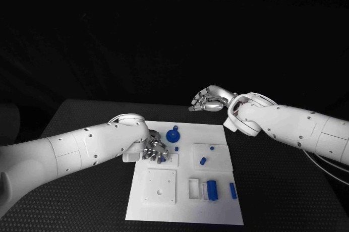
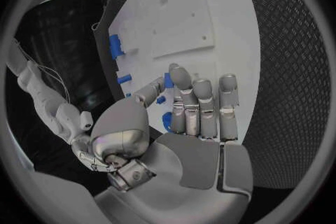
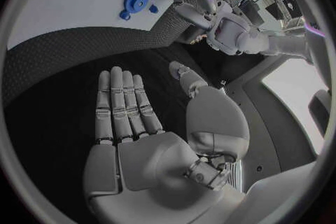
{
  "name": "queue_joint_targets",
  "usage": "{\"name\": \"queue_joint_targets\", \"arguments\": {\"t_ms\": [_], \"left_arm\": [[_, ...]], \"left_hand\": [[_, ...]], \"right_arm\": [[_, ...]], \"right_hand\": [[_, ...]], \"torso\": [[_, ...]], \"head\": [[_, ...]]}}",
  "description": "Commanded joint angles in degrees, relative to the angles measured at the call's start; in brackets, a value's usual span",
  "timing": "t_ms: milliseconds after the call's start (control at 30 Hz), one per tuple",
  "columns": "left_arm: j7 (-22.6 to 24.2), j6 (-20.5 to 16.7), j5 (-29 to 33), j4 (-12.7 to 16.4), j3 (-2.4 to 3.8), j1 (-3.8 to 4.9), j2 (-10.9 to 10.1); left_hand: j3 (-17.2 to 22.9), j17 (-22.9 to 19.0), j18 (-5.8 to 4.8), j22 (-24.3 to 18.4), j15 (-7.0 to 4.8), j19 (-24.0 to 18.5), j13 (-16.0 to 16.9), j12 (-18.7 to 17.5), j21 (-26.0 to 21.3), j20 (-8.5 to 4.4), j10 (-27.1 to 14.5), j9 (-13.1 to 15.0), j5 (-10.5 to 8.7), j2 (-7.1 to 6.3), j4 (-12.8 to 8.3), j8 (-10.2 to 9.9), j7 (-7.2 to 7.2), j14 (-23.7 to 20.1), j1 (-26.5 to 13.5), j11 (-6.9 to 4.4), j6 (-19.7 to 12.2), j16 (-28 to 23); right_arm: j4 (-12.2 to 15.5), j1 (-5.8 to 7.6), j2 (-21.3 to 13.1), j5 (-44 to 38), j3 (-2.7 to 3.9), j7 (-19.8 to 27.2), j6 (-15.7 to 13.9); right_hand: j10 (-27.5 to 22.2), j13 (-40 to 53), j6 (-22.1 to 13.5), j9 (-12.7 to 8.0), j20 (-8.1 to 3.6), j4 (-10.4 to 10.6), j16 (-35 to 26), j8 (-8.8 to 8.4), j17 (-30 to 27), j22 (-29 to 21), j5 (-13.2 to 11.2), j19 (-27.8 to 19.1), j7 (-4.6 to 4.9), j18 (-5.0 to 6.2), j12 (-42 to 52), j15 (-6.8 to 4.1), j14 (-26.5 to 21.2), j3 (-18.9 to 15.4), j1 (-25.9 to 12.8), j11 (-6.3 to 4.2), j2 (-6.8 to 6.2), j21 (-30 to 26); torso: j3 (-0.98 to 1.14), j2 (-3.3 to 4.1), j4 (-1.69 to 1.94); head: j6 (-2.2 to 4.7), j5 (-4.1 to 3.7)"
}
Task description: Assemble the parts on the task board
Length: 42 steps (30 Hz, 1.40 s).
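Note:
The white task board (image 1: 185,207) lies in the middle of the table. My left hand (image 1: 151,149) hangs over its far left part, fingers pointing down. Its fingertips (image 2: 178,75) sit against a small blue part (image 1: 161,160) (image 2: 168,80), with the thumb close beside; whether it is pinched is unclear. A round blue part (image 1: 173,135) lies just right of that hand. Small blue pegs (image 1: 202,161) and a blue block (image 1: 212,189) lie further right. My right hand (image 1: 209,100) (image 3: 140,123) is raised beyond the board's far edge, fingers straight, holding nothing.
A square white plate with holes (image 1: 160,185) and a white frame (image 1: 194,187) sit on the board's near half. A blue bar (image 1: 233,190) lies by its right edge. Black table (image 1: 291,191) surrounds the board on all sides.

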Motion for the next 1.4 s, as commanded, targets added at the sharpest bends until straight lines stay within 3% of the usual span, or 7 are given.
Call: {"name": "queue_joint_targets", "arguments": {"t_ms": [33,300,500,533,567,1067,1400], "left_arm": [[-0.10,-1.07,-0.57,0.09,0.01,-0.02,-0.02],[-0.12,-1.09,-0.57,0.08,0.01,-0.02,-0.10],[0.04,-1.34,-0.52,0.14,0.02,-0.02,-0.11],[0.00,-1.41,-0.52,0.18,0.02,-0.02,-0.13],[-0.01,-1.38,-0.52,0.18,0.02,-0.02,-0.12],[0.23,-3.11,-0.79,3.44,0.52,0.04,-2.81],[0.95,-5.48,-0.15,5.96,0.67,0.03,-4.81]], "left_hand": [[-0.01,-0.07,-0.18,0.97,0.25,0.31,-0.09,0.32,0.22,-8.51,0.17,0.10,-0.30,-0.69,0.29,-0.30,0.15,0.05,0.02,0.07,0.08,0.25],[-0.22,-0.36,-0.12,0.95,0.13,0.37,-0.48,0.61,0.15,-8.67,0.13,0.40,-3.76,-2.82,1.60,-0.67,0.10,0.02,-0.56,0.02,0.25,0.42],[-1.04,-0.45,-0.14,0.93,0.13,0.38,-0.61,0.75,0.13,-8.69,0.09,0.64,-4.26,-5.10,2.76,-0.81,0.14,-0.03,-1.66,0.06,0.24,0.55],[-1.65,-0.45,-0.17,0.95,0.14,0.35,-0.62,0.78,0.16,-8.67,0.06,0.73,-4.23,-5.11,2.88,-0.82,0.18,-0.05,-2.08,0.09,0.21,0.60],[-5.70,-0.44,-0.04,1.10,0.16,-0.19,-0.60,0.95,0.25,-8.76,-0.18,1.16,-4.24,-3.09,0.60,-0.90,0.13,-0.35,-2.36,0.03,-0.04,0.79],[-6.79,-0.66,0.14,0.88,-0.04,-0.30,-0.78,0.93,-0.01,-8.88,-0.47,1.31,-4.20,-4.19,-0.05,-1.27,0.15,-0.58,-1.93,0.05,-0.25,0.67],[-6.80,-1.14,-0.25,0.81,0.30,-0.80,-1.04,1.11,-0.43,-8.59,-0.82,-2.17,-4.09,-1.38,-2.10,-6.17,2.10,-1.39,2.15,1.87,-3.66,0.42]], "right_arm": [[0.02,-0.05,-0.01,-0.13,0.01,0.24,0.63],[0.01,-0.06,-0.04,-0.13,0.01,0.24,0.71],[0.01,-0.06,-0.06,-0.13,0.00,0.23,0.74],[0.02,-0.07,-0.06,-0.13,0.00,0.23,0.73],[0.02,-0.07,-0.05,-0.13,0.00,0.23,0.75],[0.05,-0.08,-0.29,-0.12,0.00,0.20,0.69],[0.14,-0.10,-0.49,-0.12,0.00,0.17,0.66]], "right_hand": [[0.20,-0.07,-0.26,-0.08,0.45,0.23,0.15,0.34,-0.09,0.06,0.29,0.04,0.04,1.06,0.35,0.18,-0.12,-0.11,-0.02,0.19,-0.06,-0.38],[0.19,-0.11,-0.27,-0.09,0.46,0.25,0.15,0.34,-0.11,0.07,0.31,0.04,0.05,1.07,0.36,0.19,-0.13,-0.14,-0.04,0.19,-0.07,-0.40],[0.19,-0.14,-0.28,-0.10,0.47,0.27,0.15,0.34,-0.12,0.08,0.31,0.03,0.05,1.07,0.37,0.19,-0.14,-0.16,-0.06,0.20,-0.08,-0.42],[0.19,-0.14,-0.28,-0.10,0.47,0.28,0.15,0.34,-0.12,0.09,0.31,0.03,0.05,1.07,0.37,0.19,-0.14,-0.17,-0.07,0.20,-0.09,-0.42],[0.19,-0.15,-0.28,-0.10,0.47,0.28,0.15,0.34,-0.12,0.09,0.32,0.03,0.05,1.07,0.37,0.19,-0.14,-0.17,-0.07,0.20,-0.08,-0.43],[0.18,-0.21,-0.29,-0.13,0.49,0.32,0.16,0.35,-0.14,0.12,0.33,0.03,0.05,1.09,0.40,0.20,-0.16,-0.20,-0.10,0.20,-0.09,-0.46],[0.17,-0.25,-0.29,-0.14,0.49,0.31,0.17,0.36,-0.16,0.14,0.33,0.02,0.05,1.10,0.41,0.20,-0.17,-0.19,-0.07,0.20,-0.08,-0.48]], "torso": [[0.00,0.00,0.00],[0.02,0.01,-0.01],[0.03,0.02,-0.02],[0.04,0.03,-0.03],[0.04,0.02,-0.03],[0.05,-0.04,0.05],[-0.03,0.03,0.04]], "head": [[0.03,0.03],[0.03,0.04],[0.03,0.07],[0.06,0.07],[0.08,0.07],[0.32,0.10],[0.35,0.09]]}}
